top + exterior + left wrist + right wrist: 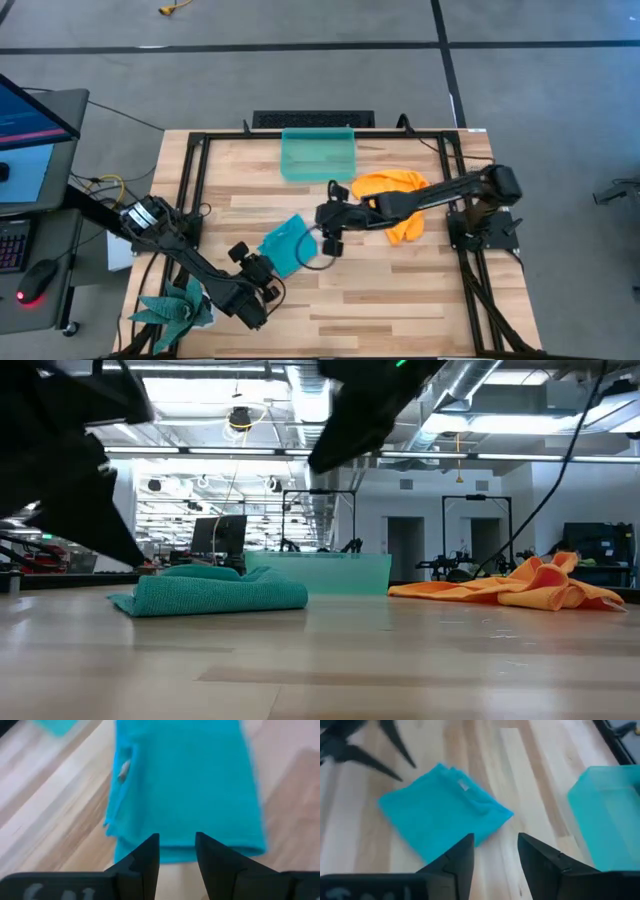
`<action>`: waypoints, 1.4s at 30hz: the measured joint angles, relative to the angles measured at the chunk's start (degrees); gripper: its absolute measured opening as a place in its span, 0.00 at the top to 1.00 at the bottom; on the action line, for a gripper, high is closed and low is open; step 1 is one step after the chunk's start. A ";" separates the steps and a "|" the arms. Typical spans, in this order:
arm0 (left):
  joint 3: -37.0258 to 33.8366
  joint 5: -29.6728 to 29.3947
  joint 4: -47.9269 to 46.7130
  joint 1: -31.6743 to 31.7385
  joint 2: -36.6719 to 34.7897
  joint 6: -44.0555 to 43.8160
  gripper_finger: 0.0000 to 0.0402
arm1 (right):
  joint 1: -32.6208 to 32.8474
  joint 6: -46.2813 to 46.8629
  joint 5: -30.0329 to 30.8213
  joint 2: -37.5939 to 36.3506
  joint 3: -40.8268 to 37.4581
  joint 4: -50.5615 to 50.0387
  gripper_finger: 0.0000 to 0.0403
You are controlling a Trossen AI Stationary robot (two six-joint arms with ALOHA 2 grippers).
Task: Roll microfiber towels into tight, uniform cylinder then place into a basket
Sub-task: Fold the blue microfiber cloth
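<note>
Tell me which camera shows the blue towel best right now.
The right wrist view: the folded blue towel lies flat on the table, all but its near corner visible. The high view shows it small, the low view only edge-on, and the left wrist view crops it.

1. Towels: two, one teal towel (287, 245) and one orange towel (396, 203).
2. Basket (318, 155): one.
3. Potted plant (178, 305): one.
4. Tools: two, left tool (252, 262) and right tool (330, 240).

The folded towel (288, 243) is teal-blue, the crumpled towel (398, 203) orange-yellow. The basket (318, 155) is see-through teal-green. The table (400, 290) is pale striped wood with a black frame. The plant (178, 305) is green.
</note>
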 joint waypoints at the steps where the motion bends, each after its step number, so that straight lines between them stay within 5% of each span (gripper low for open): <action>1: -0.14 -0.65 1.12 0.00 -0.42 2.05 0.70 | 0.58 -0.37 -0.04 -1.14 -0.91 -0.59 0.58; 13: -0.17 2.13 11.95 8.28 -1.46 20.60 0.70 | 5.38 1.02 -0.39 -3.48 -22.48 16.71 0.62; 21: -0.17 11.97 12.21 16.27 -1.46 24.51 0.70 | 5.41 1.03 -0.29 -3.67 -22.53 23.32 0.62; 28: -0.19 17.88 11.81 15.78 -1.46 22.38 0.70 | 6.29 1.10 -0.30 -0.27 -22.50 34.28 0.63; 36: -0.19 18.83 9.63 12.12 -1.46 17.66 0.70 | 6.17 0.55 -0.50 9.21 -21.54 46.88 0.63; 42: -0.19 18.87 7.33 11.76 -1.44 16.23 0.70 | 6.20 0.55 -7.84 16.37 -15.07 50.20 0.63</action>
